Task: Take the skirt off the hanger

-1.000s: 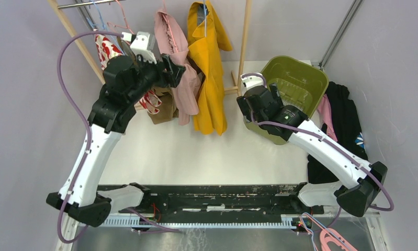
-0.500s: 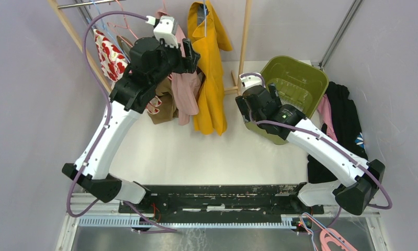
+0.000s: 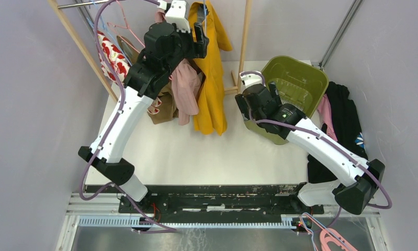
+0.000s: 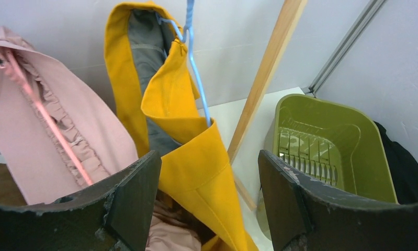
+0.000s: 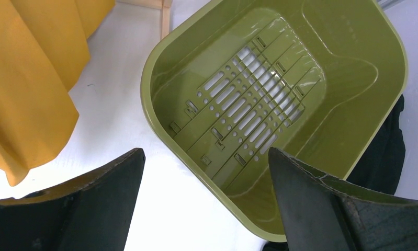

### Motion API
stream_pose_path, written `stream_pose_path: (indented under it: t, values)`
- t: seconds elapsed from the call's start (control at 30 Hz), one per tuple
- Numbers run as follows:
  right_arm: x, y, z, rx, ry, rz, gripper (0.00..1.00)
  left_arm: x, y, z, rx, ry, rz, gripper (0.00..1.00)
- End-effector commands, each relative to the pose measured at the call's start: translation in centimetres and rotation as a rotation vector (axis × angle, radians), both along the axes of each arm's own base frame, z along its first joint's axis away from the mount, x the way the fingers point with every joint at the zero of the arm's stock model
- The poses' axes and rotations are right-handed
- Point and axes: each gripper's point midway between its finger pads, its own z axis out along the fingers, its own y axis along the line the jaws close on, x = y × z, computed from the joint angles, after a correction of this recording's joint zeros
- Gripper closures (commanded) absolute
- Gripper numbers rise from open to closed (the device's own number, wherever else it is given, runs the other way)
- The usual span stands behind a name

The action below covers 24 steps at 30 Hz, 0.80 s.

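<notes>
A yellow garment (image 3: 209, 78) hangs on a blue hanger (image 4: 196, 68) from the rack, next to a pink ruffled garment (image 3: 184, 89) on a pink hanger. I cannot tell for certain which hanging piece is the skirt. My left gripper (image 3: 199, 39) is open and raised near the top of the yellow garment. In the left wrist view the yellow cloth (image 4: 196, 157) lies between and beyond the open jaws (image 4: 209, 172), not gripped. My right gripper (image 3: 256, 99) is open and empty, hovering over the near edge of the green basket (image 5: 159, 120).
A brown garment (image 3: 162, 107) and a red-and-white patterned one (image 3: 110, 55) hang left of the pink one. Wooden rack posts (image 3: 244, 36) stand at the back. The green basket (image 3: 314, 78) sits right, with black clothes (image 3: 348, 115) beside it. Pink hangers (image 3: 332, 240) lie at the front right.
My left arm has swung right and farther back, from the pink garment to the yellow garment. The right arm has barely moved.
</notes>
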Motion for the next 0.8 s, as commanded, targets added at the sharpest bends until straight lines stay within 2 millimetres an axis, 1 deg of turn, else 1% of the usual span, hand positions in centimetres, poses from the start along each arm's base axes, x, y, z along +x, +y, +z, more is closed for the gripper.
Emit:
stream_pose_path:
  t: [0.0, 0.1, 0.3, 0.4, 0.47, 0.57, 0.67, 0.77]
  values:
    - [1.0, 0.8, 2.7, 0.050, -0.077, -0.012, 0.05, 0.5, -0.3, 1.8, 0.024, -0.067, 0.009, 0.25]
    - [1.1, 1.1, 2.8, 0.056, -0.073, -0.006, 0.05, 1.8, -0.7, 1.3, 0.029, -0.075, 0.028, 0.25]
    - [1.2, 1.1, 3.4, 0.056, -0.081, -0.006, 0.05, 4.2, -1.2, 3.1, 0.012, -0.143, 0.078, 0.23]
    - [1.2, 1.0, 3.8, 0.059, -0.086, -0.008, 0.06, 5.6, -1.4, 2.9, 0.022, -0.151, 0.116, 0.22]
    - [1.1, 1.0, 3.9, 0.064, -0.085, -0.007, 0.06, 6.4, -1.2, 2.1, 0.038, -0.140, 0.146, 0.22]
    - [0.9, 0.8, 4.0, 0.065, -0.085, -0.011, 0.06, 7.1, -1.1, 1.3, 0.065, -0.130, 0.168, 0.22]
    - [0.7, 0.5, 4.0, 0.065, -0.087, -0.014, 0.06, 7.5, -1.3, 0.4, 0.081, -0.115, 0.173, 0.22]
    - [0.7, 0.6, 3.7, 0.062, -0.081, -0.012, 0.06, 7.9, -1.3, -0.8, 0.107, -0.088, 0.182, 0.20]
